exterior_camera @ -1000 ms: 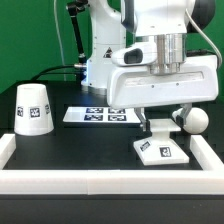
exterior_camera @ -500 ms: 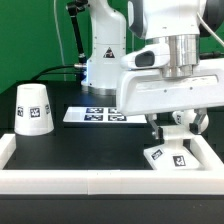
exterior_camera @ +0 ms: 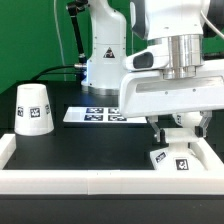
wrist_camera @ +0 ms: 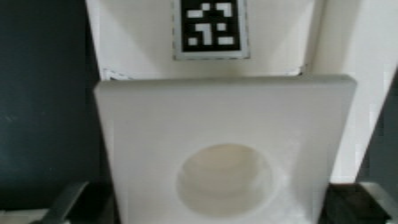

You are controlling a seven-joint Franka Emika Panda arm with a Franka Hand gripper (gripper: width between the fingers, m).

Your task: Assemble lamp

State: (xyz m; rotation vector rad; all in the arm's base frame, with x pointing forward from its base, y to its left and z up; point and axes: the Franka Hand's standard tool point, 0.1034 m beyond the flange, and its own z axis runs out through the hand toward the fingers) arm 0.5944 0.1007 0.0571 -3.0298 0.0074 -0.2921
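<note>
The flat square lamp base (exterior_camera: 172, 156) lies at the exterior view's right, close to the white right wall, with two tags on its near face. My gripper (exterior_camera: 176, 128) stands over it, one dark finger on each side, touching its edges. In the wrist view the base (wrist_camera: 222, 120) fills the picture, its round socket hole (wrist_camera: 231, 182) sits between my fingertips, and my gripper (wrist_camera: 217, 206) is closed against its sides. The tapered shade (exterior_camera: 33, 108) stands upright at the far left. The bulb is mostly hidden behind my gripper.
The marker board (exterior_camera: 100, 115) lies flat on the black table behind the middle. A low white wall (exterior_camera: 90, 181) runs along the front and up the right side (exterior_camera: 216, 160). The robot's white arm base (exterior_camera: 100, 55) stands at the back.
My gripper has moved to the exterior view's right, still around the base. The base has slid right with it, toward the right wall. The bulb is now mostly covered by the gripper.
</note>
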